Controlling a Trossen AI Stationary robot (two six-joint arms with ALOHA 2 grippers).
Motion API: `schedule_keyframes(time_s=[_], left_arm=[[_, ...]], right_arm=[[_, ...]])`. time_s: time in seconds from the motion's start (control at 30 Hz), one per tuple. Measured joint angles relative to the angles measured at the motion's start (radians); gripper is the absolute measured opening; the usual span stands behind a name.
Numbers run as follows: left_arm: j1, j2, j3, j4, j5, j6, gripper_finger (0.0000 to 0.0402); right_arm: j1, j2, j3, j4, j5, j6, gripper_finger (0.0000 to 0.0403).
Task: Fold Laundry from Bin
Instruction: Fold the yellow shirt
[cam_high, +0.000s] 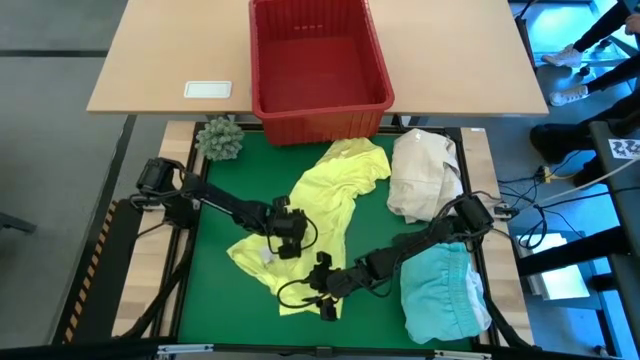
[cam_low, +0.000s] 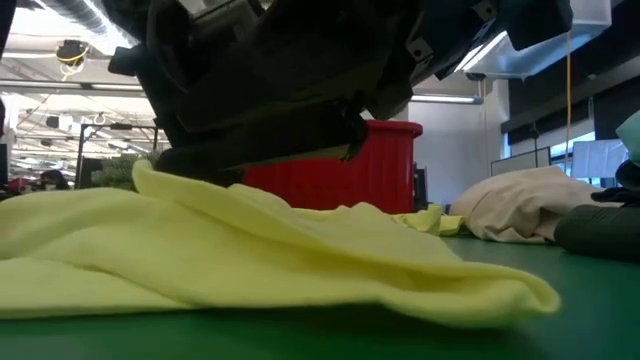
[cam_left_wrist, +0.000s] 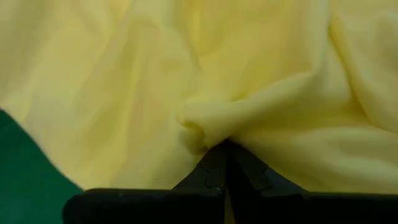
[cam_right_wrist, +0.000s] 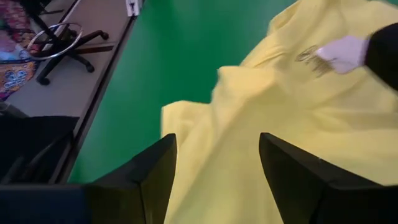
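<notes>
Just in front of the bright red slotted plastic bin (cam_high: 318, 60) on the green surface (cam_high: 215, 285), the left tool (cam_high: 285, 230) pinched the crumpled bright yellow cloth shirt (cam_high: 330, 195) — the right tool (cam_high: 325, 300) stood apart; lifting risked bunching, not spreading.

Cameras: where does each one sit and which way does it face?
High: overhead, straight down; both arms, red bin, yellow shirt.
Low: table height, level across; an arm's underside above the shirt.
Left wrist: past shut fingers pinching yellow cloth.
Right wrist: past open fingers over the shirt's edge.
Shared: the yellow shirt, in all four.
</notes>
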Motion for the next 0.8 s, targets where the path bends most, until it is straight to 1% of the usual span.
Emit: schedule_keyframes(time_s=[0.1, 0.27, 0.63, 0.73, 0.8], left_arm=[[0.018, -0.001, 0.000, -0.009, -0.004, -0.002, 0.0002], [0.040, -0.002, 0.000, -0.010, -0.007, -0.029, 0.0002], [0.058, -0.002, 0.001, -0.009, -0.014, -0.110, 0.0002], [0.057, -0.003, 0.002, -0.009, -0.014, -0.109, 0.0002], [0.057, -0.003, 0.002, -0.010, -0.014, -0.109, 0.0002]], right_arm=[[0.008, 0.000, 0.000, -0.008, -0.014, 0.009, 0.0230], [0.022, 0.000, 0.000, -0.061, -0.004, 0.025, 0.0230], [0.028, 0.000, 0.000, -0.162, 0.104, 0.034, 0.0229], [0.026, 0.000, 0.000, -0.207, 0.132, 0.035, 0.0215], [0.026, 0.000, 0.000, -0.248, 0.155, 0.051, 0.0194]])
